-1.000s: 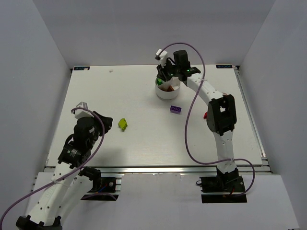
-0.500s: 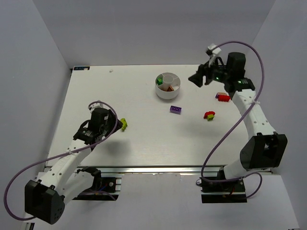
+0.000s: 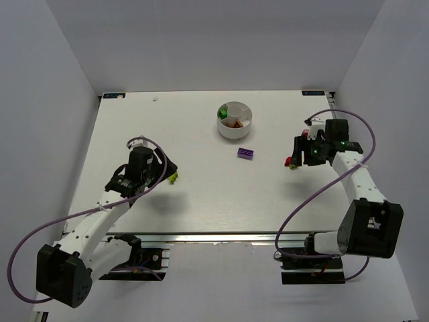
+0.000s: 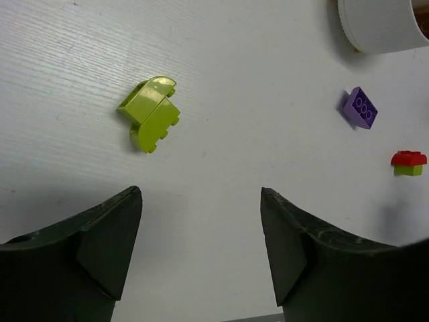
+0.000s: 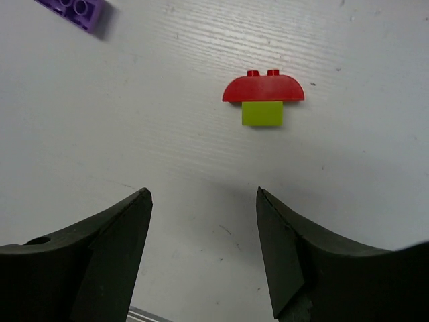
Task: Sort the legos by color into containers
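Observation:
The white dish (image 3: 234,129) stands at the back centre, with a green lego (image 3: 222,114) and an orange one (image 3: 235,123) in its wedges. A yellow-green lego (image 4: 151,113) lies just ahead of my left gripper (image 4: 200,192), which is open and empty. A red lego on a yellow-green block (image 5: 263,97) lies just ahead of my right gripper (image 5: 202,192), also open and empty. A purple lego (image 3: 245,153) lies between dish and right gripper. In the top view the left gripper (image 3: 165,176) half covers its lego and the right gripper (image 3: 297,158) nearly touches the red one (image 3: 291,161).
A second bit of red (image 3: 305,134) shows on the table behind the right wrist, partly hidden by the arm. Purple cables loop from both arms. The white walls close the table (image 3: 201,201) in at left, back and right.
My right arm left the dish, swung right, then came down to the red lego with its jaws opened. My left arm reached out to the yellow-green lego and opened.

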